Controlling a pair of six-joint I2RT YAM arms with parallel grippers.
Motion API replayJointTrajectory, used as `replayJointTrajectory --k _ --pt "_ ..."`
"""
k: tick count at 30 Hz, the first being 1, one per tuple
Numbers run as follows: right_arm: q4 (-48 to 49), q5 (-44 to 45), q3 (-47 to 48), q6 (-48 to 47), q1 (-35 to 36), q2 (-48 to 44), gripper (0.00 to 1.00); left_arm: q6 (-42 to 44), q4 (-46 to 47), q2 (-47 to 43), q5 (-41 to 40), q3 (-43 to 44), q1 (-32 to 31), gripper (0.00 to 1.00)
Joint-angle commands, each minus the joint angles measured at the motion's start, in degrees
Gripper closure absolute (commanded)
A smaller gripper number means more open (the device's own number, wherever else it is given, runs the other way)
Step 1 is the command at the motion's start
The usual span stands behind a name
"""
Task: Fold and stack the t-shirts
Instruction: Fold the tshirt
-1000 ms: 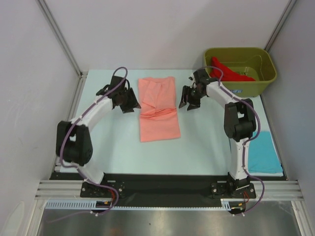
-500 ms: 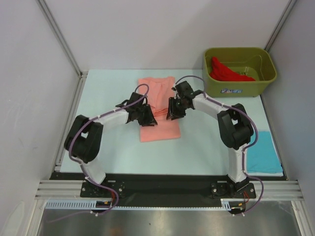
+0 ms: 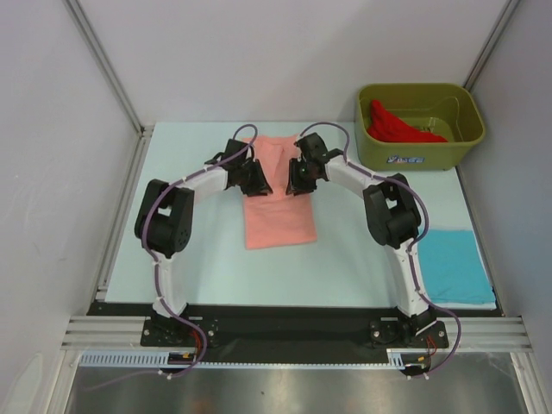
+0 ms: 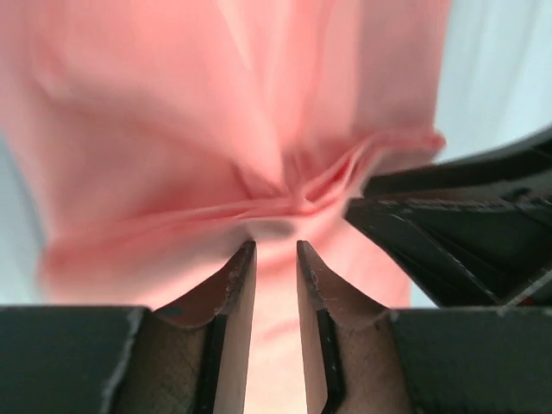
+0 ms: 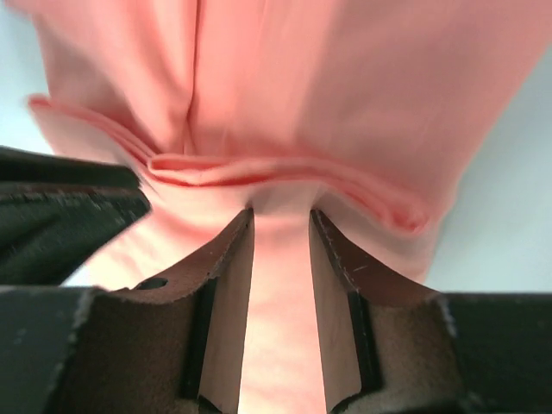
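**Condition of the work**

The salmon-pink t-shirt lies lengthwise at the centre of the table. Its near half is flat. Across its far half a bunched ridge of cloth runs from left to right.

**Change observed**

1. A second ago both arms stood off the shirt, one on each side, with the jaws about half open.
2. Both have since swung inward over the cloth, and the jaws have drawn in to a narrow gap.
3. Both then travelled toward the far end. The left gripper now sits on the left part of the ridge and the right gripper on the right part, close together.

**Tool state**

In each wrist view the fingertips press into the ridge, and the creases run in toward the tips. Read this as both grippers part open at the salmon-pink t-shirt, neither clenched on the fold.

**Meaning for the task**

Treat the fold of this shirt as under way but not finished, because the near edge has not moved. You should expect the ridge to be carried or smoothed next. Check that both grippers take hold evenly, as a slip on one side would skew the fold.

**Remaining items**

The turquoise-blue t-shirt lies flat at the near right of the table. The bright red t-shirt is heaped in the olive-green tub at the far right. Nothing is stacked yet.
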Motion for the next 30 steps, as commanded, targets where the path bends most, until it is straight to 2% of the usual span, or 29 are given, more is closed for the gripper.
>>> replayJointTrajectory --k 1,5,9,13,16,17,19,20,22,23,24,27,30 --pt "0.52 1.68 7.00 -1.29 -0.89 3.25 0.63 5.47 -1.35 3.46 1.57 6.54 2.45 0.69" --pt "-1.93 2.47 13.69 -1.12 -2.47 7.03 0.61 10.14 -8.98 9.61 -0.01 19.53 2.80 0.67" --pt "-9.48 2.46 22.31 -3.13 -3.53 8.98 0.61 12.34 -14.27 7.01 -2.47 22.91 2.80 0.65" --pt "-15.03 2.82 21.37 -5.68 -3.61 3.80 0.57 10.95 -11.56 -3.09 -1.07 13.44 1.75 0.62" --pt "-14.43 -1.91 12.07 -4.64 -3.70 -3.14 0.53 7.71 -7.53 -10.38 0.86 2.54 -0.09 0.62" --pt "-11.72 -5.41 4.82 -3.76 -3.62 -7.42 0.52 6.56 -6.11 -11.98 1.83 -2.88 -0.62 0.62" --pt "-6.89 -10.43 -3.56 -1.13 -3.44 -11.66 0.52 3.05 -1.91 -15.40 2.62 -8.09 -2.81 0.62" --pt "-3.12 -15.50 -7.00 -0.25 -3.44 -13.16 0.54 2.16 -0.49 -16.03 3.50 -12.73 -3.52 0.63" --pt "-0.81 -20.54 -15.10 0.81 -3.18 -15.89 0.69 -0.48 2.67 -16.82 4.03 -16.71 -5.28 0.66" --pt "1.03 -24.39 -17.12 1.16 -2.83 -16.51 0.91 -1.27 3.82 -17.18 4.82 -20.39 -5.63 0.66" --pt "1.40 -25.65 -19.14 0.99 -2.56 -16.77 0.99 -2.76 4.97 -17.35 5.17 -21.99 -5.81 0.68" --pt "1.58 -28.20 -24.86 -0.41 -2.21 -17.48 1.00 -3.56 7.17 -18.32 3.60 -27.09 -5.81 0.69" --pt "1.92 -26.54 -29.17 -1.64 -3.35 -17.74 1.00 -2.08 5.16 -17.19 0.53 -28.86 -5.72 0.69"
